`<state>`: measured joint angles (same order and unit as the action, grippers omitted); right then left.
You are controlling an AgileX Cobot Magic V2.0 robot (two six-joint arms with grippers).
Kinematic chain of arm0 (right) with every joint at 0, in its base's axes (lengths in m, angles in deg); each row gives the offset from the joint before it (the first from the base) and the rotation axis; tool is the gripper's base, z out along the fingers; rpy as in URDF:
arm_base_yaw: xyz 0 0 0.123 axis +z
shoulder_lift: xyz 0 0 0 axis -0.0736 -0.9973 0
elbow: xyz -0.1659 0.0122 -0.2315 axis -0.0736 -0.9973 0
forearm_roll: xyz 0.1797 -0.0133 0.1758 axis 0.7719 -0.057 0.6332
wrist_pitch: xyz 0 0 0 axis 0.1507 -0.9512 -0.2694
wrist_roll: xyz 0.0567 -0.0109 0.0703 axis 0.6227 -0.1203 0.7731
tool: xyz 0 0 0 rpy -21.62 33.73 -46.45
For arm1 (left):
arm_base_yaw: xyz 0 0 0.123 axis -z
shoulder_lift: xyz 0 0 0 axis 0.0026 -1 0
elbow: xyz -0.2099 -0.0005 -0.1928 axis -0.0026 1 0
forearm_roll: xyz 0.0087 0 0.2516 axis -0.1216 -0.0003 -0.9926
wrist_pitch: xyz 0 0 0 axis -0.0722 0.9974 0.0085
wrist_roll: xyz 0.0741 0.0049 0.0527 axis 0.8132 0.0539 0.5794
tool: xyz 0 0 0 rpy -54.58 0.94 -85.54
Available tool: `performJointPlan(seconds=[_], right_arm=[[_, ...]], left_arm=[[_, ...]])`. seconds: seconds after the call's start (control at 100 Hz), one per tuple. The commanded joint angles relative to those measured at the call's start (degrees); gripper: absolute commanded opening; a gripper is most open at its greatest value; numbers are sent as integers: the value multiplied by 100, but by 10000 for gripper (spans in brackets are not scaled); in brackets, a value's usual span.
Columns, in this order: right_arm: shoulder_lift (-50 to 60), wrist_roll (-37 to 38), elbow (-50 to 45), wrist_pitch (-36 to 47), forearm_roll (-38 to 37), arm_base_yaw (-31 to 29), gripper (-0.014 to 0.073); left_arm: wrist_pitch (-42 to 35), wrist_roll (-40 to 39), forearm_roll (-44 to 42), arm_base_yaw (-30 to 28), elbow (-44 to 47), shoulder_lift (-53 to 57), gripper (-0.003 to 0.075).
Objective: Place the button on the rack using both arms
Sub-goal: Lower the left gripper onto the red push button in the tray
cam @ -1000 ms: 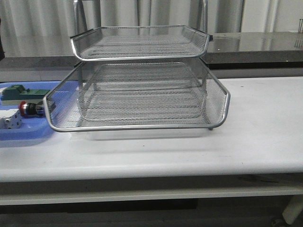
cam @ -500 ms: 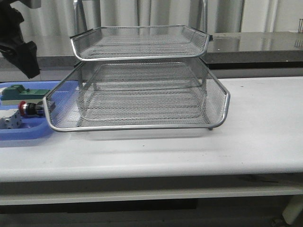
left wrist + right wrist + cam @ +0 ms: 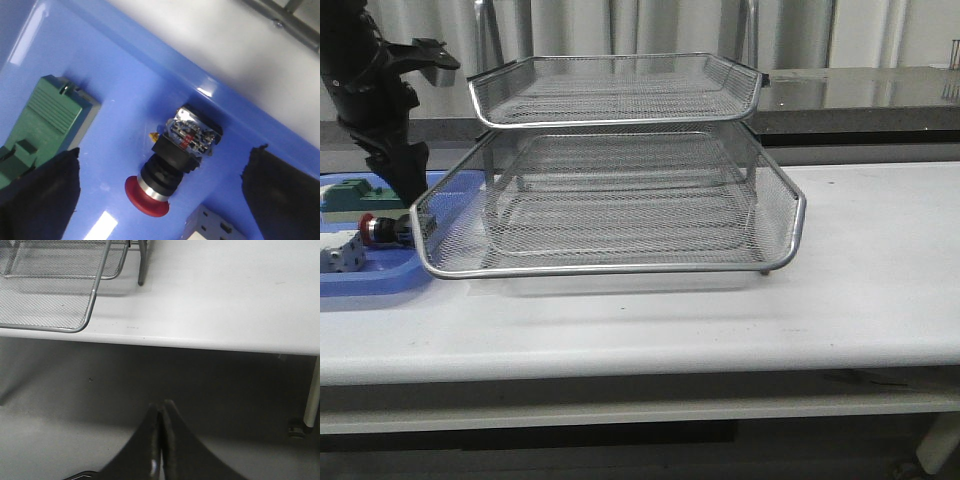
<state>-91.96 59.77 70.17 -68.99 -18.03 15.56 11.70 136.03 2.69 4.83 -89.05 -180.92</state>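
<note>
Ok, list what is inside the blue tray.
In the blue tray: the button lying on its side, a green block and a white block. The left hand and the rack cover part of the tray in the front view.

Hidden and cut-off parts

In the front view the rack [image 3: 620, 180] hides the rear of the button [image 3: 382, 230], and the left arm [image 3: 375, 100] runs off the edge. In the left wrist view, the white block [image 3: 210, 231] is cropped.
</note>
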Motion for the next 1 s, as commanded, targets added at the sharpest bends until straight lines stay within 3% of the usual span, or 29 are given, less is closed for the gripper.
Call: performJointPlan(seconds=[0.0,0.99], right_arm=[[-6,-1,165,337,-47,21,-67],[-6,-1,165,337,-47,21,-67]], left_arm=[[56,30,13,37,-317,244,619],[-162,384,-185,-65,-342,-346,619]])
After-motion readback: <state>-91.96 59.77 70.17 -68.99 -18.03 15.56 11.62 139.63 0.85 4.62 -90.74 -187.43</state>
